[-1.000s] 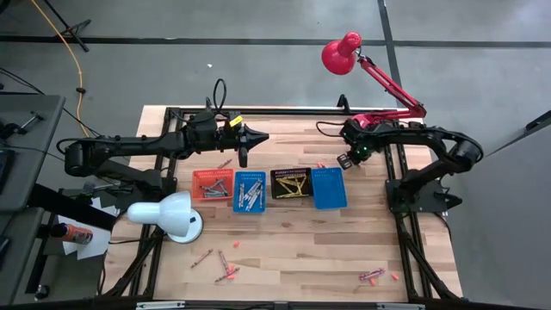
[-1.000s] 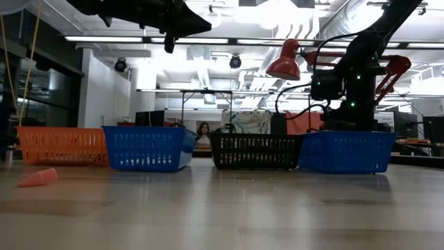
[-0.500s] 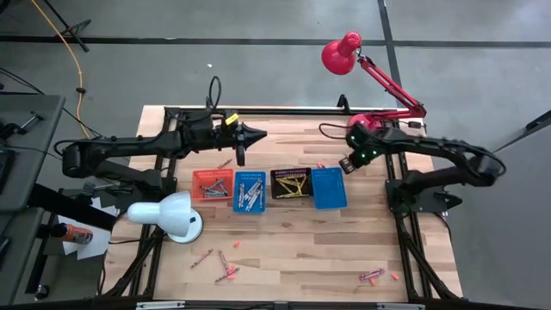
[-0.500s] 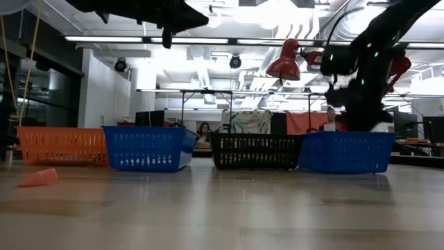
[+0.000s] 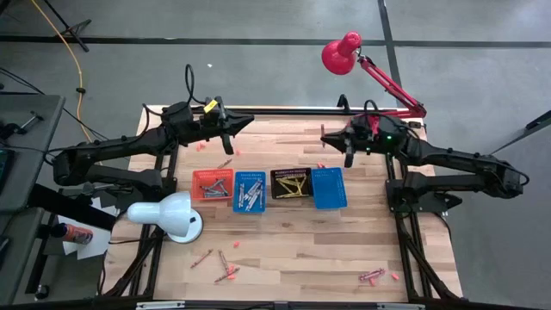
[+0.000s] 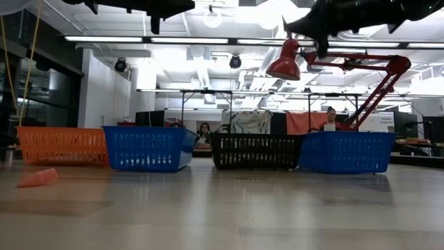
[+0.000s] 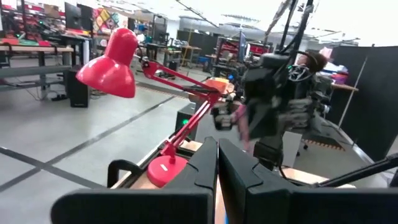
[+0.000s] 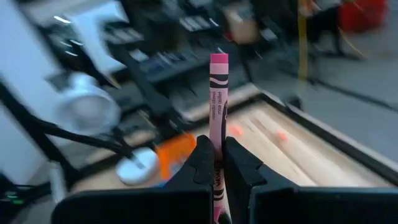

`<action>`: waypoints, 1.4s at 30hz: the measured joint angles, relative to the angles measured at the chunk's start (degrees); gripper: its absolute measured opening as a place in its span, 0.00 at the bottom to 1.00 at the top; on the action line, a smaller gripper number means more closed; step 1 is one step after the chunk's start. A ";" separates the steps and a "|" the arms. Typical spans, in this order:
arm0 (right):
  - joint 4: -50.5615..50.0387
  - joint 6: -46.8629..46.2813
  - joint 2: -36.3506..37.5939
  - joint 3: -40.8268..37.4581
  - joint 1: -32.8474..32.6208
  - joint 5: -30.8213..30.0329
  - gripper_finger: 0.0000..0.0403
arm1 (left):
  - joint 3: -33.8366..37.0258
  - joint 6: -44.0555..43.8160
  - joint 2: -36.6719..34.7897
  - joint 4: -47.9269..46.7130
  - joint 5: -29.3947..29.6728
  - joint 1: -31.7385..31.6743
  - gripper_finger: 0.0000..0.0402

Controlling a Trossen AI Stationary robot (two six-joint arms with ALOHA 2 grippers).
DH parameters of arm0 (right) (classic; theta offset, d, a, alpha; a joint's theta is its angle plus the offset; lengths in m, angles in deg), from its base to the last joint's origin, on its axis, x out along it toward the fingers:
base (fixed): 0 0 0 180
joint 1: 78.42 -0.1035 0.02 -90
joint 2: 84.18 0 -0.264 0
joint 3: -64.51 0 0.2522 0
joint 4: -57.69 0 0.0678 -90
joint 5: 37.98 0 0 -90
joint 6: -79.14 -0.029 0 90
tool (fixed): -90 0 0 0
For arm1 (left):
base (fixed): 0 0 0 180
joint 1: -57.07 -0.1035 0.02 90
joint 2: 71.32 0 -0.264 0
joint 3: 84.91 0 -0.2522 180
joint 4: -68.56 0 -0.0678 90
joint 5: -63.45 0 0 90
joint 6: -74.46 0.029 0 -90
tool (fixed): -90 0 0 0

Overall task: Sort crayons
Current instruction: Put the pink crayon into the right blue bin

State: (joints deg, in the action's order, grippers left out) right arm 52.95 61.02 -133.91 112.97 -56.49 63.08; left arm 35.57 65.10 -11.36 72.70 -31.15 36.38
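Clenched jaws on both of my arms. My right gripper pinches a pink crayon between its two dark fingers, the stick standing straight up out of the grip with its paper label showing. My left gripper has its fingers pressed together with nothing between them.

From overhead, both arms are raised over the far side of the wooden table. The left gripper points toward the table's middle from the left; the right gripper points toward the middle from the right, near the base of a red desk lamp.

Four mesh baskets sit side by side in a row across the table's middle — an orange basket, a blue basket, a black basket and a second blue basket. I can see crayons lying in the first three; the black one holds yellow sticks.

Loose crayons lie scattered on the near side of the table, left of centre, and a few more lie near the front right corner. A white lamp stands at the table's left edge.

From table height, the same four baskets line up across the view — and a small orange piece lies on the wood in front of the orange basket. Both arms hang dark against the ceiling lights.
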 joint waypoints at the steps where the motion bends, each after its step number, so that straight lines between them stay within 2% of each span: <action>1: 2.78 0.42 -0.06 0.00 -0.43 0.88 0.00 | 0.00 0.00 -0.09 -0.05 -0.01 -0.08 0.01; 4: 6.48 0.36 -0.23 0.02 -0.95 3.58 0.00 | 0.00 0.00 -0.19 -0.09 -0.02 -0.09 0.01; 18: 4.75 -1.71 -0.21 0.04 -1.09 5.65 0.00 | 0.02 0.00 -0.15 -0.34 -0.15 -0.09 0.01; 21: -0.09 -4.83 -0.21 0.07 -1.09 7.38 0.00 | 0.02 -0.02 -0.14 -1.22 -0.15 -0.09 0.01; 25: -13.70 -7.84 -0.21 0.07 -1.65 9.85 0.00 | 0.04 0.00 -0.13 -2.46 -0.13 -0.09 0.01; 28: -24.78 -9.06 -0.22 0.07 -3.34 8.22 0.00 | 0.04 -0.02 -0.13 -3.39 -0.13 -0.09 0.01; 32: -34.52 -14.05 -1.80 0.07 -5.78 5.23 0.00 | 0.07 0.01 -0.13 -3.83 -0.13 -0.09 0.01; 37: -36.02 -26.81 -6.30 0.07 -8.38 1.64 0.01 | 0.07 0.04 -0.13 -3.92 -0.11 -0.09 0.01; 42: -36.23 -37.70 -12.50 0.07 -9.62 1.12 0.06 | 0.07 0.04 -0.13 -4.06 -0.08 -0.09 0.01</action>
State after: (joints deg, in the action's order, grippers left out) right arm 16.72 23.32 -146.41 113.03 -66.11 64.20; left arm 35.64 65.14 -11.49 68.63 -31.23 36.29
